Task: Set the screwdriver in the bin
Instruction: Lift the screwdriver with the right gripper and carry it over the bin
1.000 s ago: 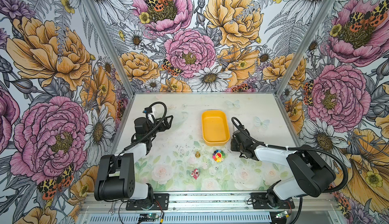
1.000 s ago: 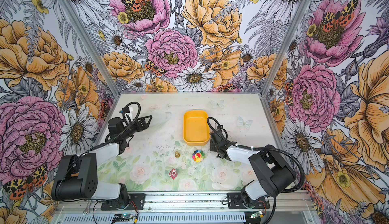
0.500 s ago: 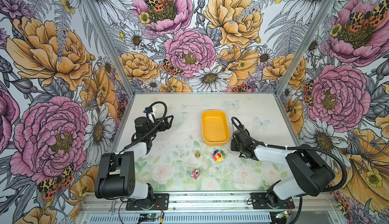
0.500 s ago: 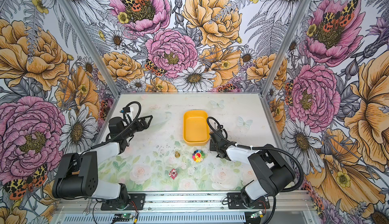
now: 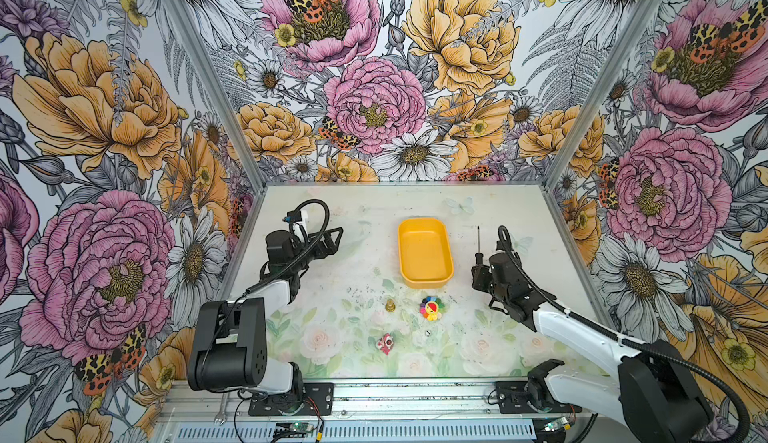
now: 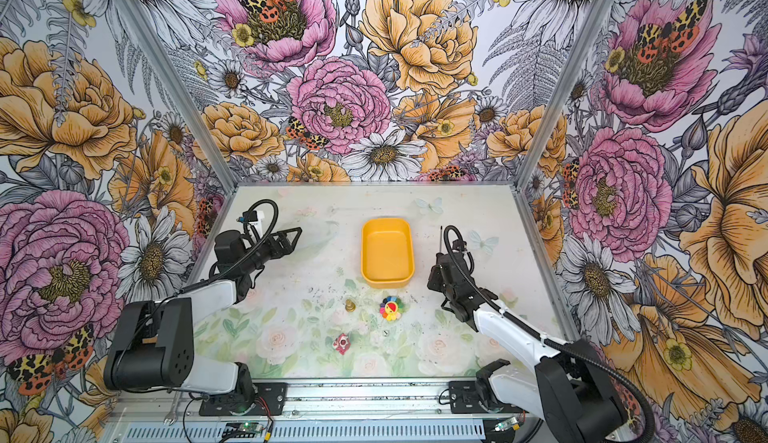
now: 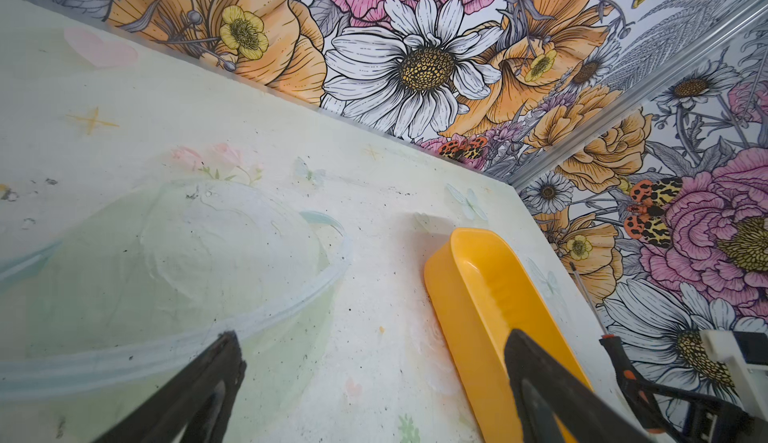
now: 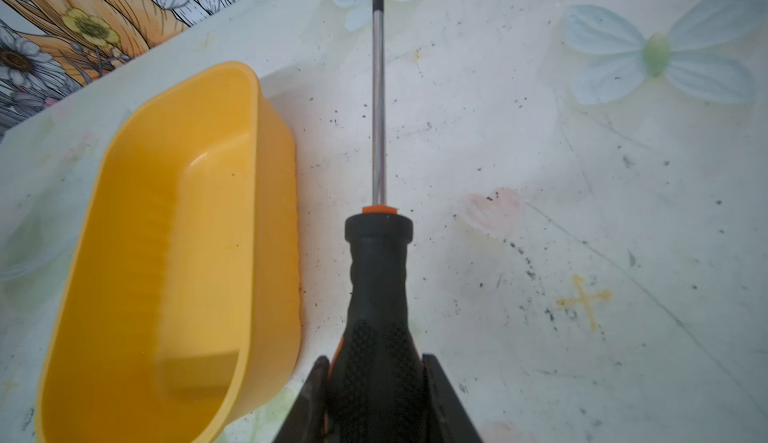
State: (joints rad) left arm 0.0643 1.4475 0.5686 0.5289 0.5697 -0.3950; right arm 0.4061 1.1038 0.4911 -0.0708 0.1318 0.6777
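The screwdriver (image 8: 380, 295) has a black handle with orange trim and a thin metal shaft pointing toward the back wall. It lies just right of the bin (image 8: 166, 254), parallel to its long side. My right gripper (image 8: 376, 360) is shut on the handle, one finger on each side. Both top views show the shaft (image 5: 478, 241) (image 6: 440, 237) sticking out beyond that gripper (image 5: 478, 269) (image 6: 434, 272). The yellow-orange bin (image 5: 424, 249) (image 6: 386, 254) holds nothing. My left gripper (image 5: 330, 240) (image 7: 372, 337) hangs open over the left of the table, apart from the bin (image 7: 478, 295).
In front of the bin lie a rainbow flower toy (image 5: 431, 308), a small brass piece (image 5: 390, 305), a red toy (image 5: 385, 343) and a tiny die (image 5: 428, 332). A silver wrench (image 5: 219, 416) rests on the front rail. Floral walls close in three sides.
My right gripper's jaws have closed onto the screwdriver handle. My right arm has shifted to the right, away from the bin, my left arm has barely moved, and the bin stands where it was.
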